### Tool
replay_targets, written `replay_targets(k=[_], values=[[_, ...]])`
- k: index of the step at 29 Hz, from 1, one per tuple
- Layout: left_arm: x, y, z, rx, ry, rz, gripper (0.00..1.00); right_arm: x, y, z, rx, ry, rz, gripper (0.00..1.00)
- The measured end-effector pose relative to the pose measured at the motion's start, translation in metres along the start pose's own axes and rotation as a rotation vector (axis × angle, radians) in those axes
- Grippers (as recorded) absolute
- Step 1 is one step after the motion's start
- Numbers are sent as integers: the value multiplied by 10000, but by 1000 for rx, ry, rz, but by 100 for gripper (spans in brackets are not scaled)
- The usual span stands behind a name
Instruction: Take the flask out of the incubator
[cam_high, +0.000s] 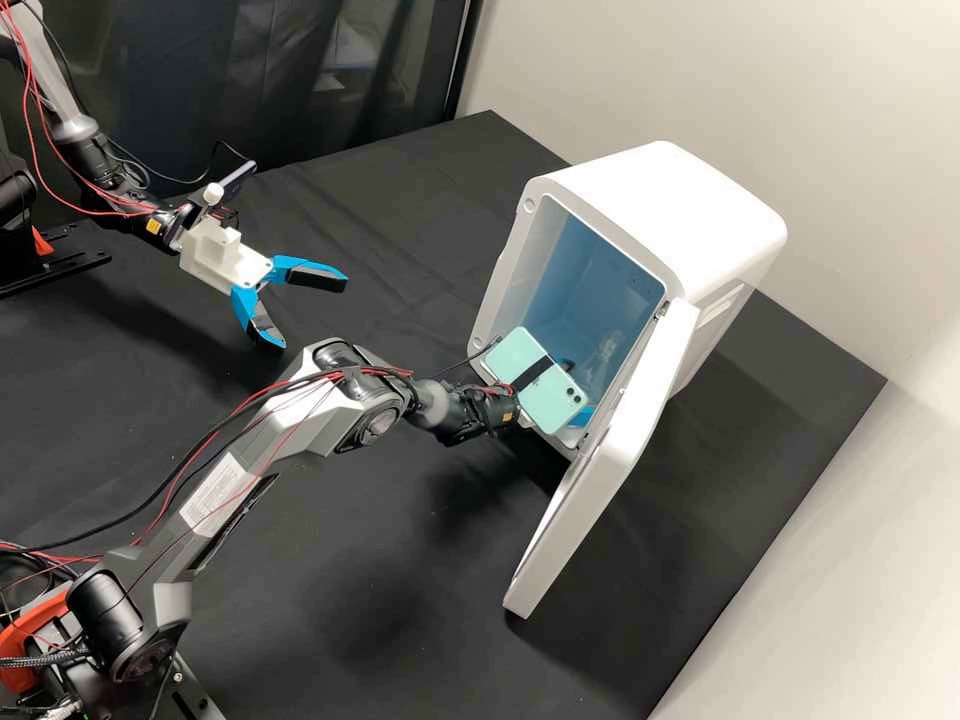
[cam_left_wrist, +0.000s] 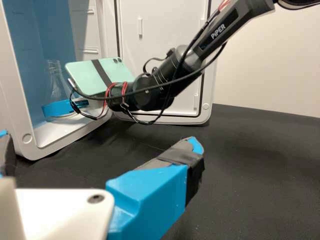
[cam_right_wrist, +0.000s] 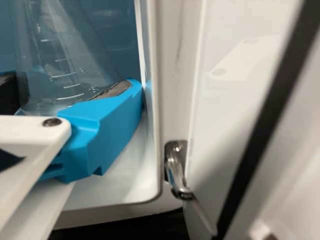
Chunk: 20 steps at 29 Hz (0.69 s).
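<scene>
— Item 1, the task's piece?
— Clear glass conical flask with printed graduations on its wall. It stands upright on the chamber floor, deep inside the white box incubator with pale blue lining.

— Item 2, the housing?
— That incubator stands on the black cloth-covered bench, at 3 o'clock from the bench's middle in the high view. Its white hinged door stands open, at 6 o'clock of the opening. A silver metal fitting sits at the door's joint.

— Item 3, the right arm?
— Dark grey, entering the opening from 8 o'clock. A mint-green phone with a black strap rides on its wrist. The right gripper sits low in the chamber, at the flask's base. It seems to touch the glass, but I cannot tell whether it clamps or stands loose, as its far side is hidden.

— Item 4, the left arm?
— Left gripper, white body, with its blue fingers spread wide. It is held over the bench at 9 o'clock of the incubator, well apart from it and pointing toward the opening.
</scene>
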<state>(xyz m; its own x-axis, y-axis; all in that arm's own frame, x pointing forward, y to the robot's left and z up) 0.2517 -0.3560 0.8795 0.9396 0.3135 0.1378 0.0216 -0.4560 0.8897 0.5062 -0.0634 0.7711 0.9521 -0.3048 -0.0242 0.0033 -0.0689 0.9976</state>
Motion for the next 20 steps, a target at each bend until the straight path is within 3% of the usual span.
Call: replay_targets(k=[11, 20], values=[[-6, -1, 1, 0, 0, 0, 100, -201, -30, 84, 29, 4, 11, 0], [-6, -1, 1, 0, 0, 0, 100, -234, -38, 105, 40, 7, 16, 0]])
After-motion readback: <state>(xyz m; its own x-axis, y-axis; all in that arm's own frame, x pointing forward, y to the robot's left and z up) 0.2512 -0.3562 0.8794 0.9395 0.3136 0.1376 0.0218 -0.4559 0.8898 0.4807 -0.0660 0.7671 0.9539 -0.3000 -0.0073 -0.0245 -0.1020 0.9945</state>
